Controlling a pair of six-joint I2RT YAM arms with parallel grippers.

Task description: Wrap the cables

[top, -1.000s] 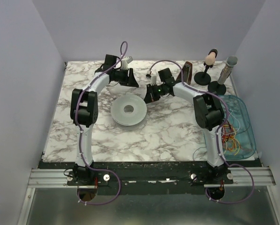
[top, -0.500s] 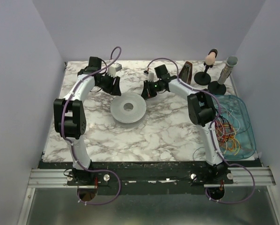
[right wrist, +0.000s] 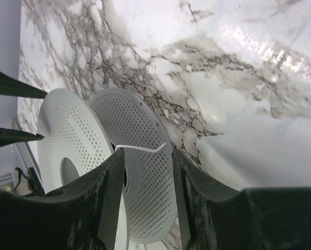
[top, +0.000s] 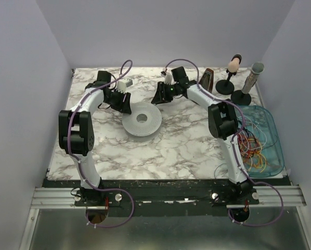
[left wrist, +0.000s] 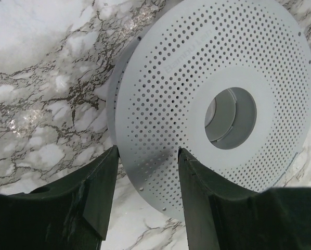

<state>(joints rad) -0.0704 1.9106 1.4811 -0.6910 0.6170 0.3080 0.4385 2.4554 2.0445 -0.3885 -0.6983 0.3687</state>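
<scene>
The cables (top: 251, 148) are a tangle of thin red, orange, yellow and green wires lying in the blue tray (top: 272, 125) at the right. A grey perforated spool (top: 142, 119) lies flat mid-table. My left gripper (top: 125, 104) is open at the spool's far-left rim. In the left wrist view its fingers (left wrist: 101, 182) straddle the edge of the spool's top flange (left wrist: 197, 83). My right gripper (top: 156, 100) is open at the spool's far-right rim. In the right wrist view a short bent white wire end (right wrist: 140, 148) sticks out between the spool's two flanges (right wrist: 150, 198), just ahead of my right gripper (right wrist: 147, 156).
Two microphones on black stands (top: 230, 78) (top: 246, 88) and a dark brown block (top: 207, 79) stand at the back right. A thin wire loop (top: 220, 167) lies on the table by the right arm's base. Walls close in the table on three sides.
Both grippers have moved in on the spool's far rim, the left swinging left and nearer, the right shifting left and farther. The spool has shifted slightly.
</scene>
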